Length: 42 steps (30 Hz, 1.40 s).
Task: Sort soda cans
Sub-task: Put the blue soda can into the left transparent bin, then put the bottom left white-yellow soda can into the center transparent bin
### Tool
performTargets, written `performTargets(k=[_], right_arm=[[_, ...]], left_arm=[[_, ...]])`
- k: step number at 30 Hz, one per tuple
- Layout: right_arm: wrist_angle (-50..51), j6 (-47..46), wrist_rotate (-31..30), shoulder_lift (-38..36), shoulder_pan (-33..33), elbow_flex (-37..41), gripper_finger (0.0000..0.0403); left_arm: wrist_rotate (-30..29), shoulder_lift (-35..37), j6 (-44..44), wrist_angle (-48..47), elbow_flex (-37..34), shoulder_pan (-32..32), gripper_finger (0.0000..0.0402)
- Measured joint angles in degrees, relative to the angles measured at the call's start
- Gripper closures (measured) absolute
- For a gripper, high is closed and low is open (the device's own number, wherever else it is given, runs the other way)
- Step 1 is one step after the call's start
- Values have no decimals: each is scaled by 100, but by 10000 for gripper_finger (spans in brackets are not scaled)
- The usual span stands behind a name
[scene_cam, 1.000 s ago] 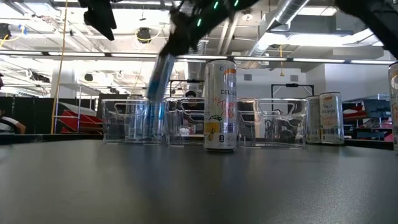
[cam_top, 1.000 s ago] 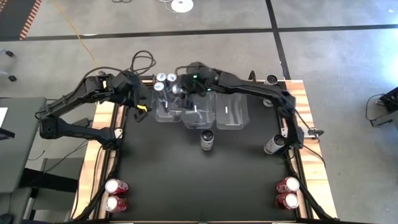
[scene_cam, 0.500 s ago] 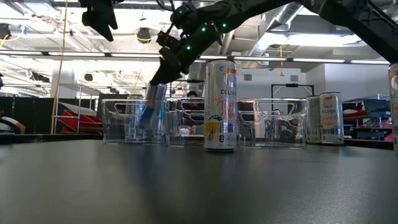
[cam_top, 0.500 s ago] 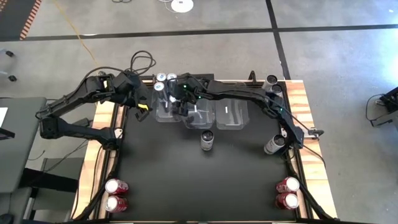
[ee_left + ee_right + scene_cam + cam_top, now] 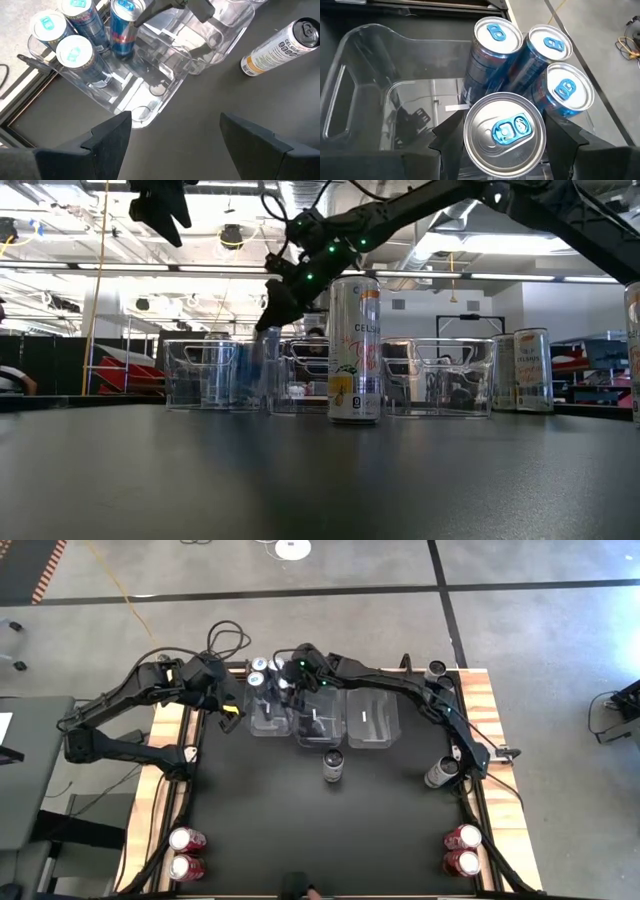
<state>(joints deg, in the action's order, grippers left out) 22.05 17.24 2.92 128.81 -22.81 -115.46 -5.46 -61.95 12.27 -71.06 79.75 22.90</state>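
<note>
**A:** Since the tabletop (image 5: 330, 830) is mostly bare in the middle, is that on purpose?

**B:** I'd guess so. The three clear bins (image 5: 365, 725) sit in a row at the far edge, and the unsorted stuff waits at the margins: two red cans (image 5: 186, 852) at the near left corner, two more red cans (image 5: 462, 850) at the near right. One bin per colour, by the look of it.

**A:** And the arms?

**B:** The right arm reaches all the way across to the leftmost bin (image 5: 165, 85), because that's where the blue cans go. Its claw (image 5: 504, 145) is clamped around a blue-silver can (image 5: 504, 131), holding it upright by the body so it can drop in straight beside the three blue cans (image 5: 540, 65) already standing at the bin's far end. Seems just about down in there.

**A:** Left one doing anything?

**B:** Nope. The left claw (image 5: 172, 137) hangs above the tabletop just beside that same bin, fingers spread, nothing in them. Probably parked out of the way.

**A:** What's the white can (image 5: 355, 348) in the middle?

**B:** It's standing alone in front of the bins, well apart from the rest. A pale can (image 5: 438, 772) stands by the right edge, and two pale cans (image 5: 522, 370) stand off to the side.
</note>
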Motion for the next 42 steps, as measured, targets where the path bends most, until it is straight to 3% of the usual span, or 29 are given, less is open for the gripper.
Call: performTargets(k=[6,18,30,36,42], right_arm=[[-18,273,44,0,24,0,174],[-97,234,42,-11,2,0,116],[-100,-172,22,-57,4,0,111],[266,-928,2,-568,-26,0,110],[1427,-1425,11,-1323,-60,0,110]], left_arm=[[-68,0,-45,134,0,0,101],[-76,0,85,160,0,-2,101],[-78,0,213,161,-2,-2,101],[-101,0,181,418,-2,-2,101],[-110,0,-219,1475,-4,-2,101]])
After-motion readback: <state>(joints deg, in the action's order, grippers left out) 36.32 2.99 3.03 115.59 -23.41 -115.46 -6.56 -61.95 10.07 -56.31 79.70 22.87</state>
